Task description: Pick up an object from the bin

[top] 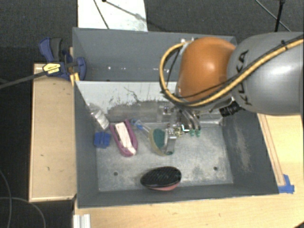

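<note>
Mid-floor of grey metal bin (204, 160): teal, translucent, rounded piece (158, 137), with gripper (175, 133) low against its right edge. Cannot tell how wide the jaws stand, nor whether anything is held. Just left: pink-and-white oblong item (124, 137), then small blue block (101, 139); clear plastic piece (99, 119) above these. Near the front wall, well apart: black oval brush on pink base (161, 177).

Thing: clear-and-teal piece (160, 139) — small, rounded, glassy
Pose: tilted, resting on the floor of the bin (204, 160)
Place: mid-bin — just left of the gripper (179, 130), right of a purple-and-white item (124, 137)
</note>
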Available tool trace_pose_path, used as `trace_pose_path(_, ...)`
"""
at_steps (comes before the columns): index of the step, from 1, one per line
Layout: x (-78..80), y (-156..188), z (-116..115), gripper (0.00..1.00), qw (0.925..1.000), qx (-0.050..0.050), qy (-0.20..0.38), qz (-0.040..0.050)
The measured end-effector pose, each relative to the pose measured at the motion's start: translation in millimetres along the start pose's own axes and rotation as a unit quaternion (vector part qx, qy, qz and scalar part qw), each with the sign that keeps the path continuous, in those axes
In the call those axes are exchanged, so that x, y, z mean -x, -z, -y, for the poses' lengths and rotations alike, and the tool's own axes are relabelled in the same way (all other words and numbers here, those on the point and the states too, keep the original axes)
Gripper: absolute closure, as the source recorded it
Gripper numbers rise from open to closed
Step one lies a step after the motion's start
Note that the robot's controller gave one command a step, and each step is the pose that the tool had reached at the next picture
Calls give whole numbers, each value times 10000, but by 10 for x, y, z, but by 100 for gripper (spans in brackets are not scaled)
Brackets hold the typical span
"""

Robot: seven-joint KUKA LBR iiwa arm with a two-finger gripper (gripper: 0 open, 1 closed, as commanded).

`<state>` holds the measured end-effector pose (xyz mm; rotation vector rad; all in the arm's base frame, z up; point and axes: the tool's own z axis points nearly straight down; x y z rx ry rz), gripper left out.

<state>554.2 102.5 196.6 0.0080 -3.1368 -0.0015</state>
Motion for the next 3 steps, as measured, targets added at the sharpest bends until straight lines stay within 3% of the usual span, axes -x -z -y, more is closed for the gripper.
trace_pose_path(1,339,-1009,464,0,10000,-6,4,3)
trace_pose_path(2,345,-957,444,100,10000,-1,-1,15)
trace_pose_path(3,140,892,197,100,9999,10,-85,79)
